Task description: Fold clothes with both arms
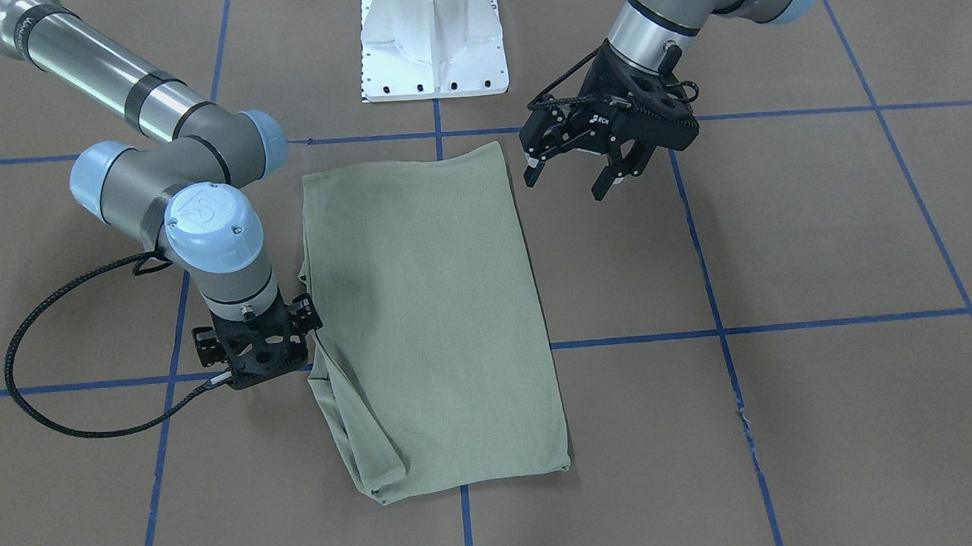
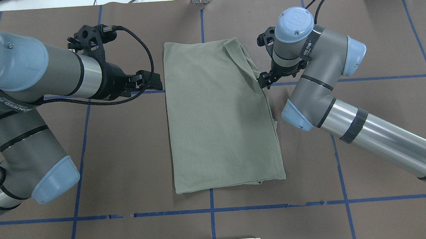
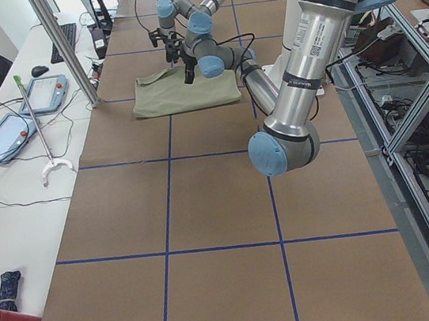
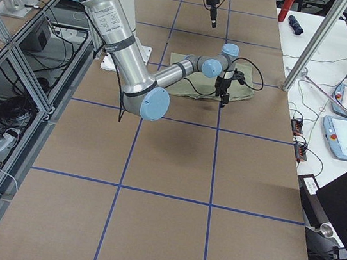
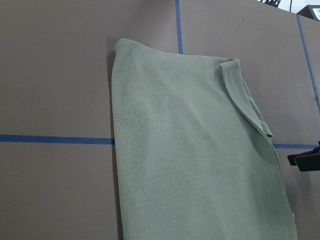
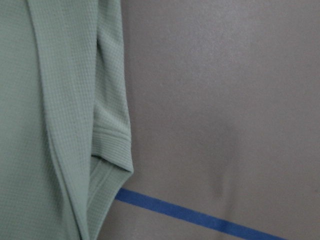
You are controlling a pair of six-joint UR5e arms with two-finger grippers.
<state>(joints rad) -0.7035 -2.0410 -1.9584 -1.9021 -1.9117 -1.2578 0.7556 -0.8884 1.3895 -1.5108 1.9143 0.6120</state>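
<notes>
The sage-green shirt [image 1: 438, 309] [image 2: 216, 115] lies flat as a long folded rectangle in the middle of the table. A sleeve is folded in along its edge on the robot's right, and the ribbed cuff [image 6: 112, 145] reaches the cloth's border. My left gripper [image 1: 565, 186] [image 2: 155, 84] hovers open and empty high beside the shirt's long edge on the left arm's side, not touching it. My right gripper [image 1: 262, 360] [image 2: 263, 82] points straight down at the opposite long edge beside the folded sleeve. Its fingers are open and empty.
The white pedestal base [image 1: 432, 39] stands at the robot's end of the shirt. Brown paper with blue tape lines [image 1: 788, 324] covers the table, with a small tear [image 1: 744, 434]. Side benches hold tablets [image 3: 3, 134] and cables.
</notes>
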